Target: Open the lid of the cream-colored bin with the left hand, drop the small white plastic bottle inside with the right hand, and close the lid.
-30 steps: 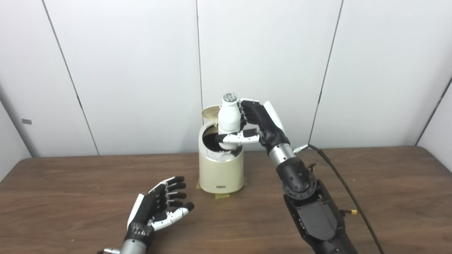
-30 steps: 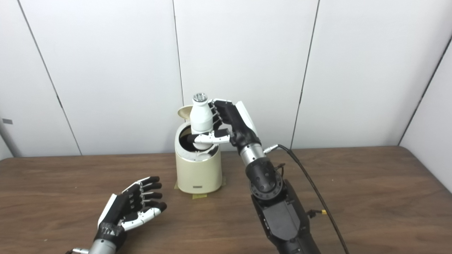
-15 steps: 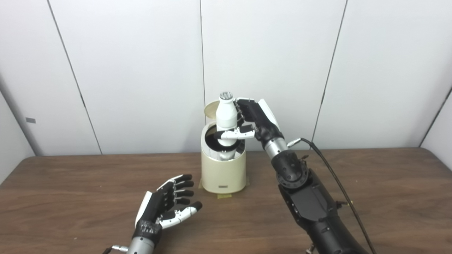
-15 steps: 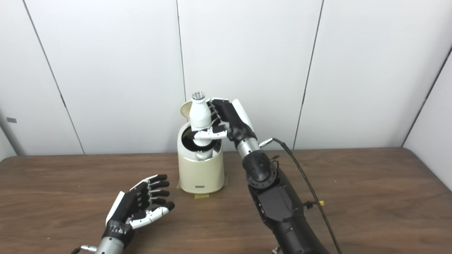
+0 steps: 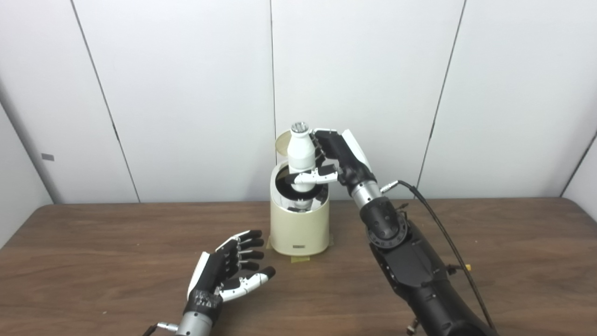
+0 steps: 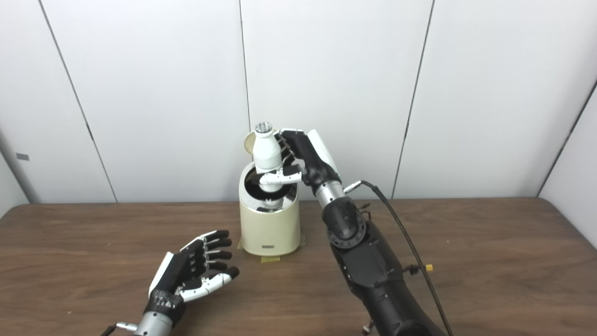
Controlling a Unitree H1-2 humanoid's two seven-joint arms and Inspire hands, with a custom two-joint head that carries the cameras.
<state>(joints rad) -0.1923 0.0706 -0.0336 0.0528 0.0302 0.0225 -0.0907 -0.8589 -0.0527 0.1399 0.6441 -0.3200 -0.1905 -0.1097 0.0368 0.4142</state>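
Bottle first: small, white, with a silvery cap, it stands upright in the air directly over the mouth of the bin, its base at about the level of the rim. The right hand is grasping it, with the thumb crossing the front of the lower body and the fingers wrapped behind the upper part. The right arm rises from the lower right of the view and reaches up and leftward to the bin, a black cable trailing from its wrist down across the table.

The bin is cream-colored and round, standing on the brown wooden table near the white panelled wall. Its lid is open, tipped up at the back and partly hidden behind the bottle. The inside of the bin looks dark, with a shiny inner rim that reflects the bottle's base. A bit of yellowish tape shows under the bin's front edge.

The left hand sits low over the table, in front of the bin and to its left, well apart from it. It holds nothing; its palm faces inward and its fingers are spread and lightly curled.
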